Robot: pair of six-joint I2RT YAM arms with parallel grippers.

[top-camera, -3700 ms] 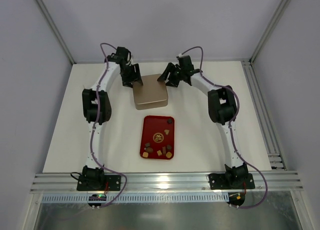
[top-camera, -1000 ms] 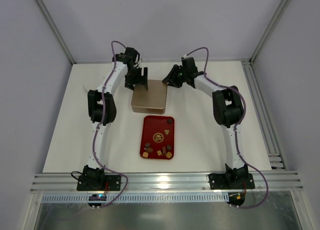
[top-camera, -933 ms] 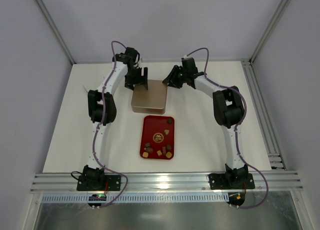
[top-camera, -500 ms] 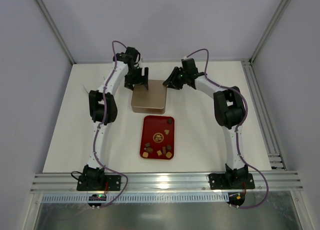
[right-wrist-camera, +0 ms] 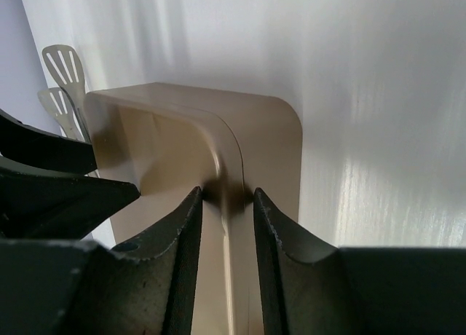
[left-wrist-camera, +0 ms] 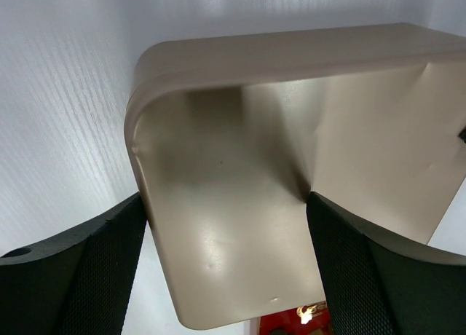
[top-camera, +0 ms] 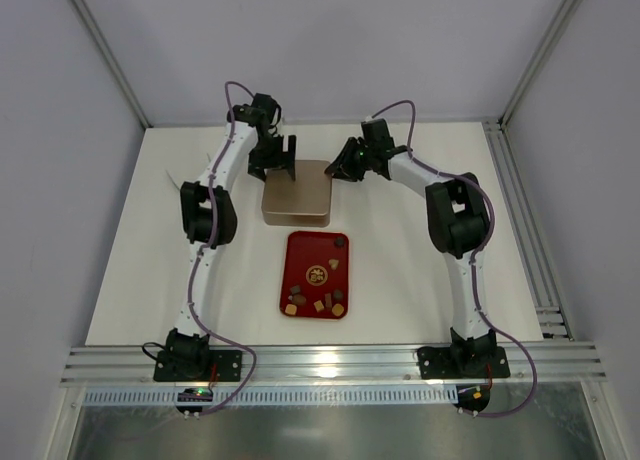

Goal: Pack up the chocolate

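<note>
Both arms are working the gold box (top-camera: 297, 192) at the far tabletop (top-camera: 420, 290). The right gripper (right-wrist-camera: 224, 204) is pinching its lid edge; the left gripper (left-wrist-camera: 226, 262) is spreading wide astride the box. The chocolates (top-camera: 318, 302) are lying on the red tray (top-camera: 300, 255) nearby. Next likely calls for lifting the lid steadily.

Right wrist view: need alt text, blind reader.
The right gripper has its jaws closed on the rounded corner rim of a gold lid, seen close up over a white table. The left gripper's black fingers enter from the left edge.
</note>
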